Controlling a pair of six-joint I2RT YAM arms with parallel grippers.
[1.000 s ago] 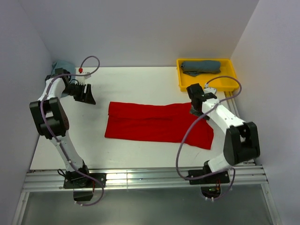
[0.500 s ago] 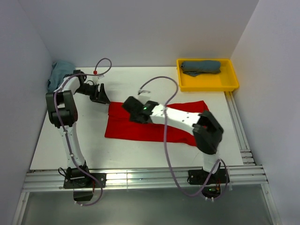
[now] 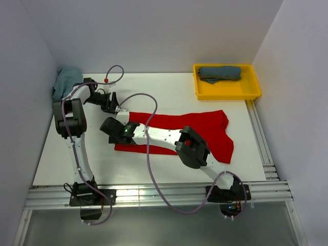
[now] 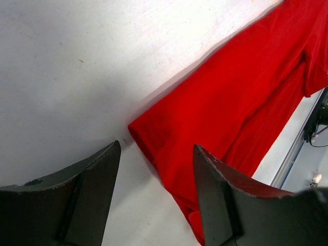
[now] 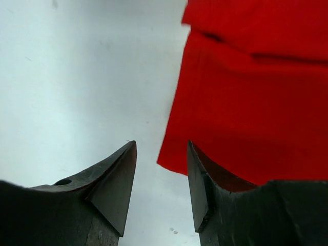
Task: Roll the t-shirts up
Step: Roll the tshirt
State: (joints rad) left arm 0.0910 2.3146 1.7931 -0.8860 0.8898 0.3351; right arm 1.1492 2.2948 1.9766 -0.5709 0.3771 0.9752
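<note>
The bright red t-shirt (image 3: 205,125) lies folded flat in a long strip across the middle of the table. My left gripper (image 3: 114,105) is open, just off the strip's far-left corner. In the left wrist view that corner (image 4: 154,133) lies just beyond the open gripper (image 4: 156,154). My right arm reaches across the shirt, and its gripper (image 3: 108,127) is open at the strip's left edge. In the right wrist view the near-left corner (image 5: 177,161) sits between the tips of that gripper (image 5: 161,148). Neither gripper holds cloth.
A yellow tray (image 3: 225,93) at the back right holds the rolled slate-blue t-shirt (image 3: 220,73). The light teal t-shirt (image 3: 64,82) is bunched at the back left corner by the wall. Rails run along the table's right and front edges.
My right arm has swung from the shirt's right end across it to its left edge. My left gripper has moved right, close to the far-left corner.
</note>
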